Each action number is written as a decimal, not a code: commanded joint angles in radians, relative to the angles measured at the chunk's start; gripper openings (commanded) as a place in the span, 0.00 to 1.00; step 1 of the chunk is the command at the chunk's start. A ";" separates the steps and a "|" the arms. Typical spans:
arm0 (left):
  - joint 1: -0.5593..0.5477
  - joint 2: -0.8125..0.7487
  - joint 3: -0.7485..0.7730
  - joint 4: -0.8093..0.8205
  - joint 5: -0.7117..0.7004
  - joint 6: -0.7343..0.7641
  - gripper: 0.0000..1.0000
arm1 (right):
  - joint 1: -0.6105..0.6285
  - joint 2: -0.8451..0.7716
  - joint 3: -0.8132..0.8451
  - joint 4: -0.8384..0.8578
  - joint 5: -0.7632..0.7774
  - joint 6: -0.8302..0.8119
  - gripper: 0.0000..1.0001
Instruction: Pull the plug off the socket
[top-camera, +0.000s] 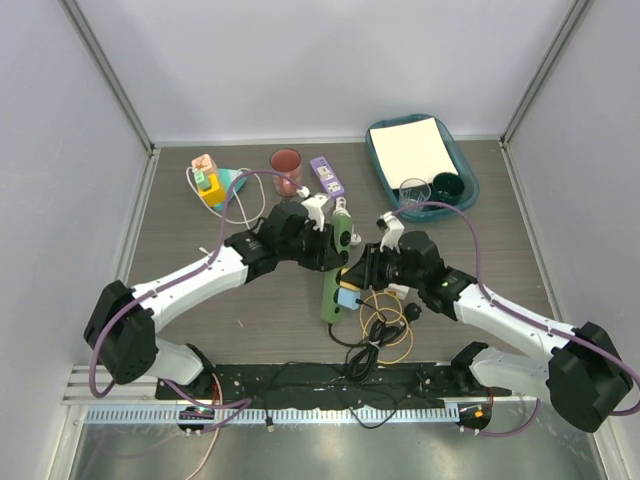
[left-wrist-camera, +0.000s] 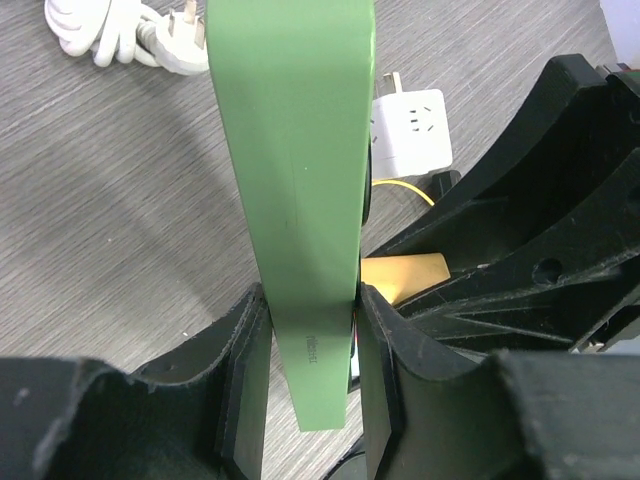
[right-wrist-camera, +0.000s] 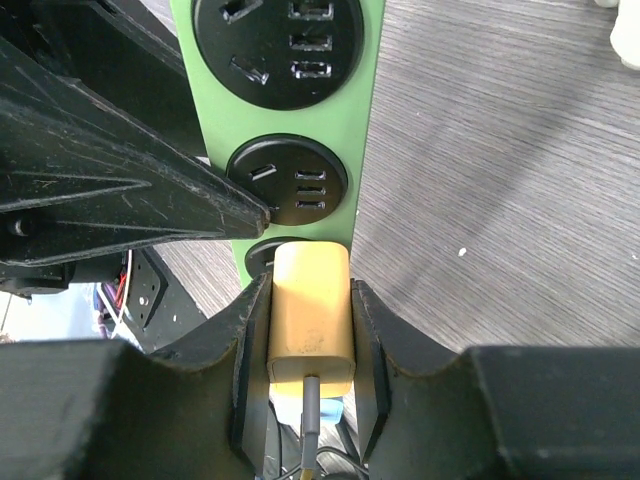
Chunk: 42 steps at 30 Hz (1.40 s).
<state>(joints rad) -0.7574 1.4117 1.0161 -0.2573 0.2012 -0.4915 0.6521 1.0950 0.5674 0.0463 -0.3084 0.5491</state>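
Note:
The socket is a long green power strip (top-camera: 328, 300) with round black outlets (right-wrist-camera: 288, 180). My left gripper (top-camera: 335, 242) is shut on its sides near the far end; in the left wrist view (left-wrist-camera: 308, 372) both pads press the strip's green body (left-wrist-camera: 290, 150). The plug shows in the top view as a small yellow box partway along the strip. In the right wrist view its boxy body (right-wrist-camera: 311, 310) looks cream-yellow, sits on an outlet and has a grey cable stub. My right gripper (right-wrist-camera: 310, 335) is shut on it, also shown in the top view (top-camera: 356, 282).
A white adapter (left-wrist-camera: 408, 125) and a white corded plug (left-wrist-camera: 120, 35) lie beside the strip. A coiled yellow cable (top-camera: 385, 322) lies near the right arm. A purple strip (top-camera: 326, 176), red cup (top-camera: 286, 163), toy blocks (top-camera: 208, 182) and teal tray (top-camera: 470, 185) stand at the back.

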 joint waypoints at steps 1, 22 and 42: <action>0.044 -0.010 -0.013 -0.137 -0.230 0.143 0.00 | -0.048 -0.089 -0.015 0.070 -0.070 -0.051 0.01; 0.043 0.115 0.055 -0.255 -0.358 0.159 0.00 | -0.086 -0.058 0.120 -0.085 0.025 0.048 0.01; 0.038 0.052 0.007 -0.212 -0.348 0.205 0.00 | -0.246 -0.089 0.044 0.011 -0.336 0.084 0.01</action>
<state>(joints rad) -0.7925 1.4605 1.0824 -0.2306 0.1909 -0.4614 0.4637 1.0214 0.5179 0.0643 -0.5243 0.6014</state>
